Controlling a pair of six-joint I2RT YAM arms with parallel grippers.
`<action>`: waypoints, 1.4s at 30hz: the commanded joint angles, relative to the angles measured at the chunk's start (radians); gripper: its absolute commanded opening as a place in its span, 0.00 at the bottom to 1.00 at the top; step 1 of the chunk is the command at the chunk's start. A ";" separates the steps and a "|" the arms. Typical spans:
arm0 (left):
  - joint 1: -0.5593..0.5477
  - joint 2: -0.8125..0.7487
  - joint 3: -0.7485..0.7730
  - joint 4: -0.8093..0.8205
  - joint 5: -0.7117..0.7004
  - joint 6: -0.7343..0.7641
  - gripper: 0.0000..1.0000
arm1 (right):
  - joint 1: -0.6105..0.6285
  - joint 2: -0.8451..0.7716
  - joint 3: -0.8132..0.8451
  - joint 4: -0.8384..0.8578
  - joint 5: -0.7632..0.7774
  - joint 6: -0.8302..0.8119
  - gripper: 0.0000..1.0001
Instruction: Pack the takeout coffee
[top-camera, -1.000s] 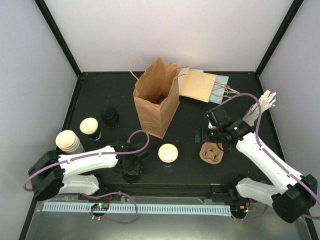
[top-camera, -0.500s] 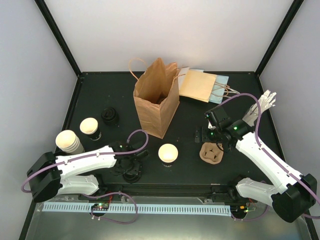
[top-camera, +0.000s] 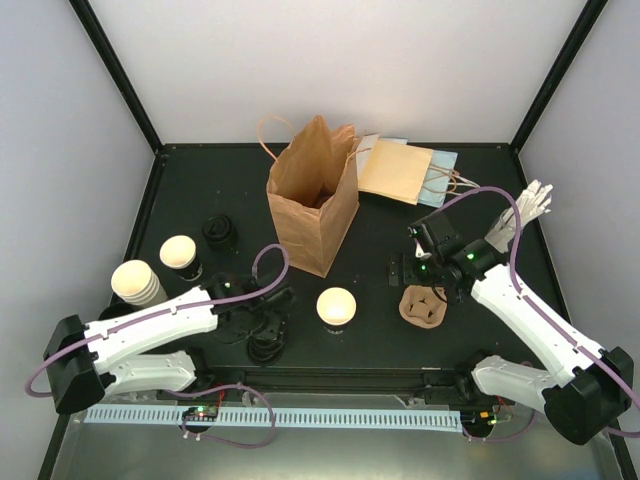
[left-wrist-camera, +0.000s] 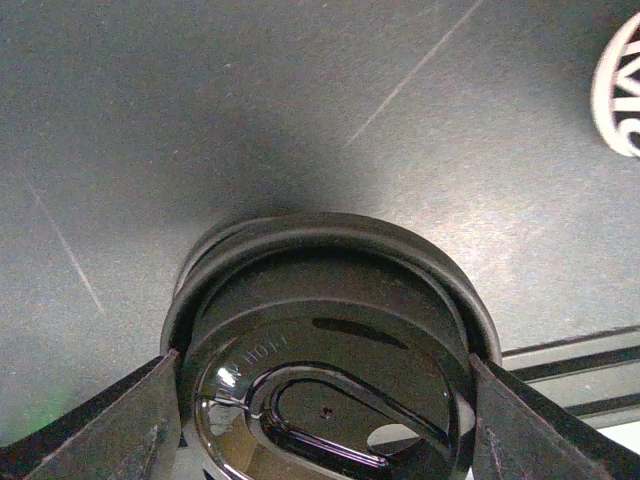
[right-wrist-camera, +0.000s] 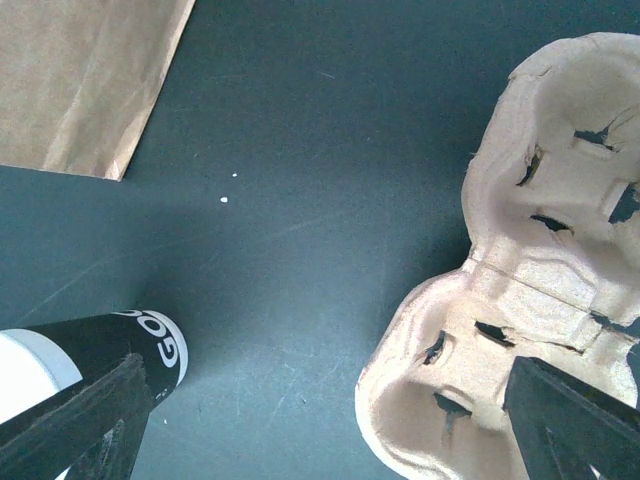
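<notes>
- Top external view: the left pincer (top-camera: 262, 335) reaches down over a black lid (top-camera: 264, 349) close to the worktop's (top-camera: 180, 180) near edge, left of middle.
- Left wrist view: its fingers (left-wrist-camera: 90, 430) lie against the lid's two sides, gripping it. The lid is held tilted, and a second dark rim shows under it.
- The first cup (top-camera: 336, 306) stands upright near the near edge, about mid-width, to the right of that pincer.
- The second cup (top-camera: 180, 253) stands upright towards the left edge, beside a stack of white cups (top-camera: 138, 283).
- The right pincer (top-camera: 402, 268) hangs spread wide, holding nothing, over the worktop between the first cup and the pulp carrier (top-camera: 422, 307).
- A brown paper bag (top-camera: 312, 195) stands open behind the first cup.
</notes>
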 joint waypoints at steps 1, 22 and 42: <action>0.006 -0.028 0.086 -0.025 0.032 0.039 0.63 | -0.003 -0.007 -0.006 0.016 -0.006 -0.016 0.99; 0.000 0.076 0.268 0.228 0.161 0.241 0.63 | -0.003 -0.049 0.014 0.042 -0.108 -0.059 0.99; -0.073 0.225 0.440 0.164 0.065 0.379 0.63 | -0.003 -0.217 -0.049 0.123 -0.090 -0.054 0.96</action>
